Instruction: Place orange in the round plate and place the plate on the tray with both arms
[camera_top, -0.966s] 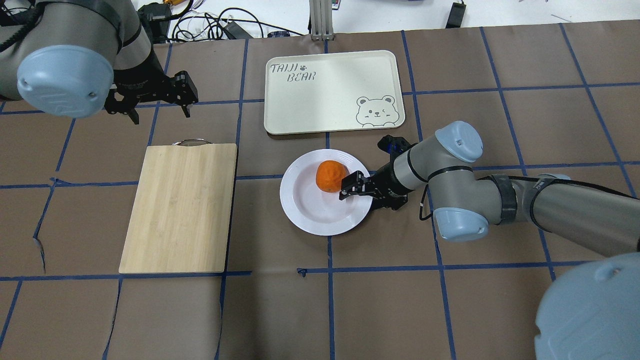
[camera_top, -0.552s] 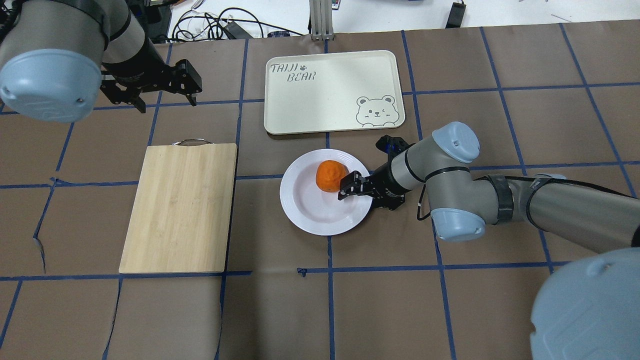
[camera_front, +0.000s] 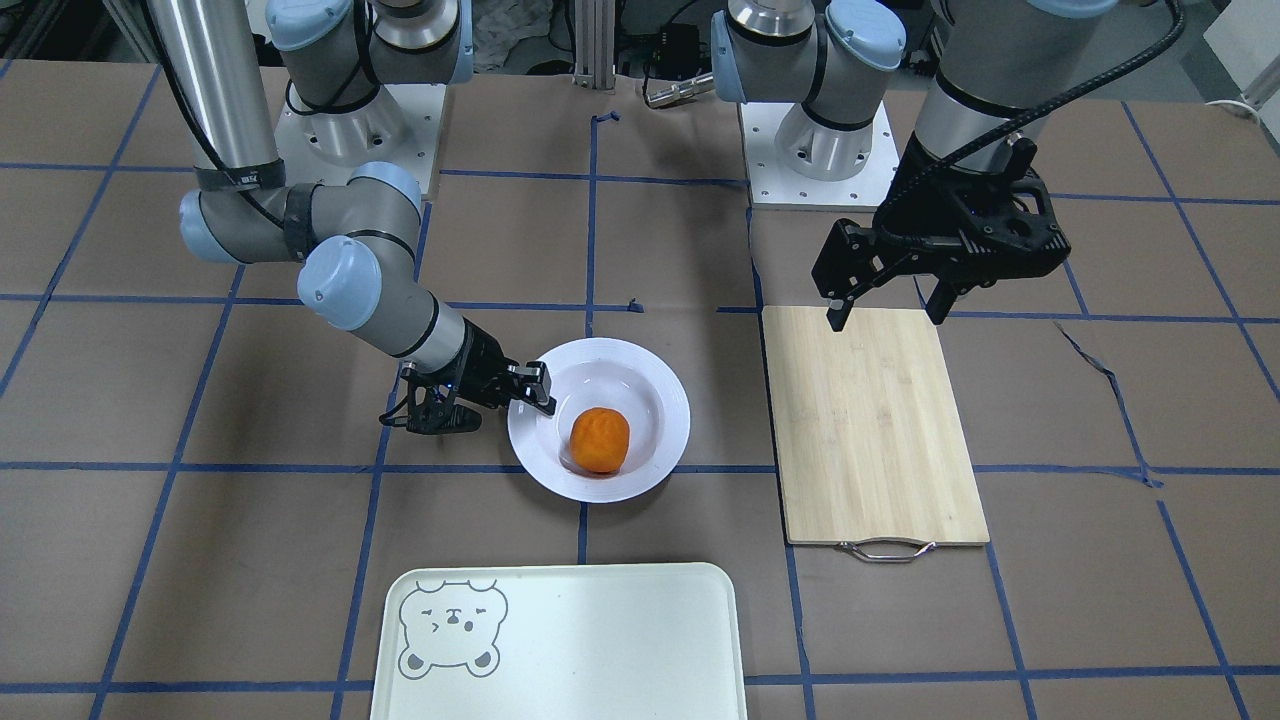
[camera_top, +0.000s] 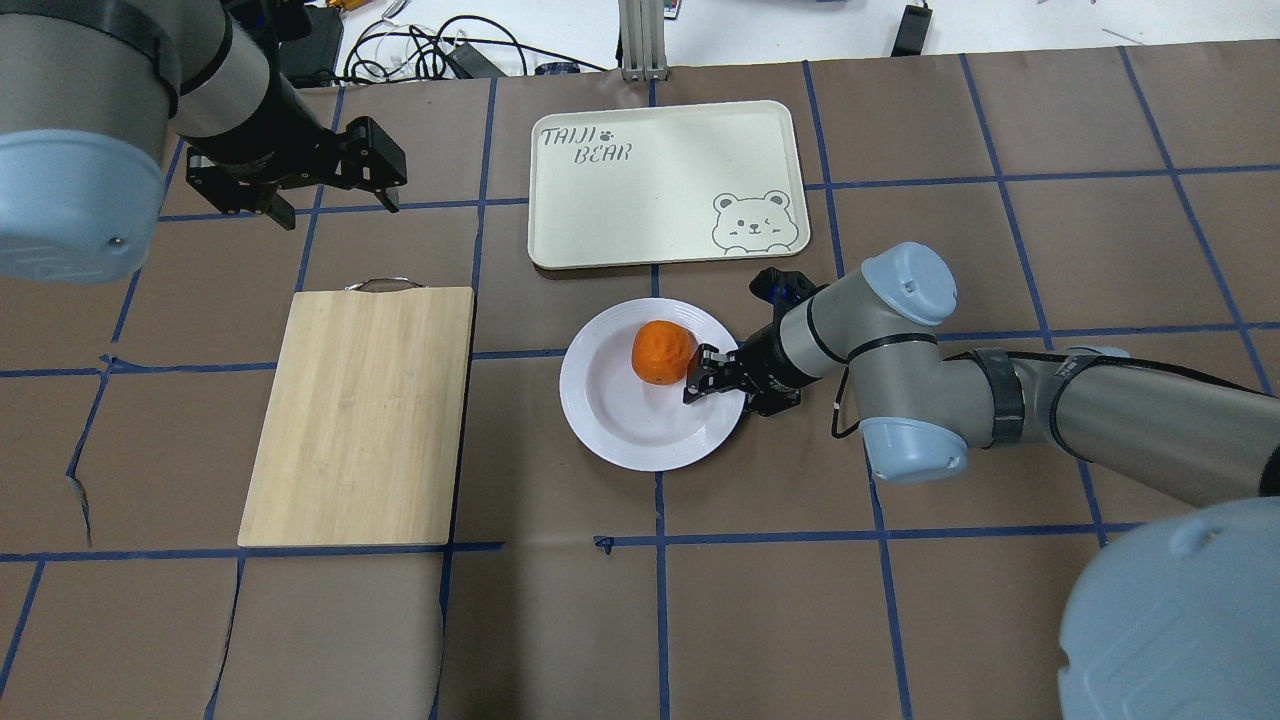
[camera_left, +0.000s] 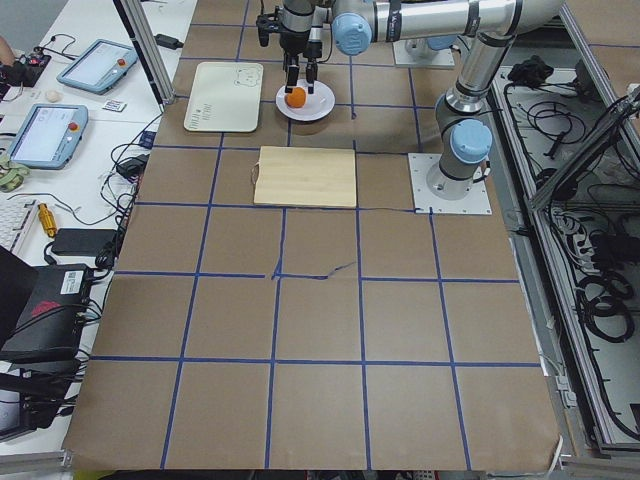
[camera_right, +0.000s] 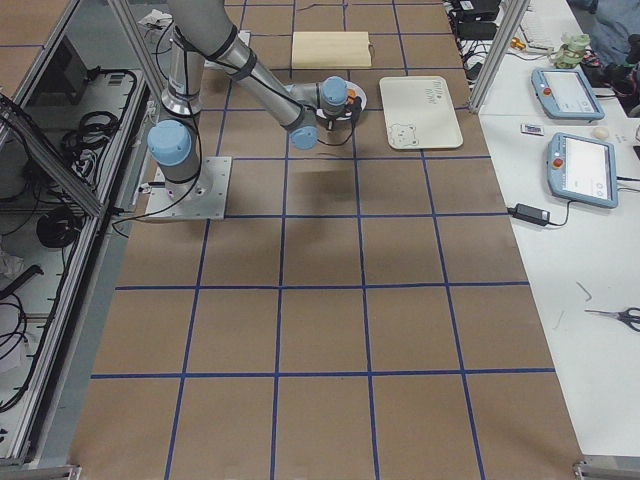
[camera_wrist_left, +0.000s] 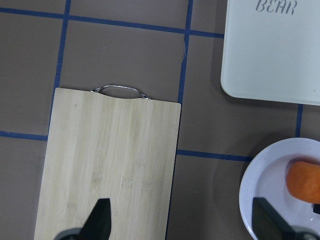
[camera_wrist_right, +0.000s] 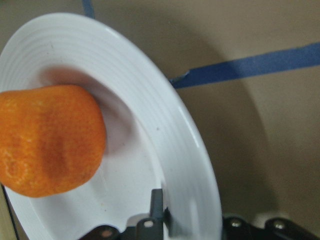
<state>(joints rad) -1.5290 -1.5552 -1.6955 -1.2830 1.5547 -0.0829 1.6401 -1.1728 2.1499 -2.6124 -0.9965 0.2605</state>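
The orange (camera_top: 663, 352) (camera_front: 600, 440) (camera_wrist_right: 50, 140) lies in the white round plate (camera_top: 620, 420) (camera_front: 650, 390) (camera_wrist_right: 150, 125) at mid-table. My right gripper (camera_top: 700, 375) (camera_front: 535, 390) (camera_wrist_right: 195, 225) is at the plate's right rim, one finger on the inner side and one outside, closing on the rim. The plate rests flat on the table. The cream tray (camera_top: 660, 180) (camera_front: 560, 640) sits bare just beyond the plate. My left gripper (camera_top: 338, 208) (camera_front: 886, 318) (camera_wrist_left: 183, 220) hovers open with nothing in it, high beyond the handle end of the board, far from the plate.
A bamboo cutting board (camera_top: 360, 415) (camera_front: 875, 420) (camera_wrist_left: 107, 180) with a metal handle lies left of the plate. Cables (camera_top: 440, 50) crowd the far table edge. Brown paper with blue tape lines covers the table.
My right gripper has narrowed onto the plate's rim and its arm stayed nearly still. My left arm has drifted farther back and to the right. Plate and orange have stayed put.
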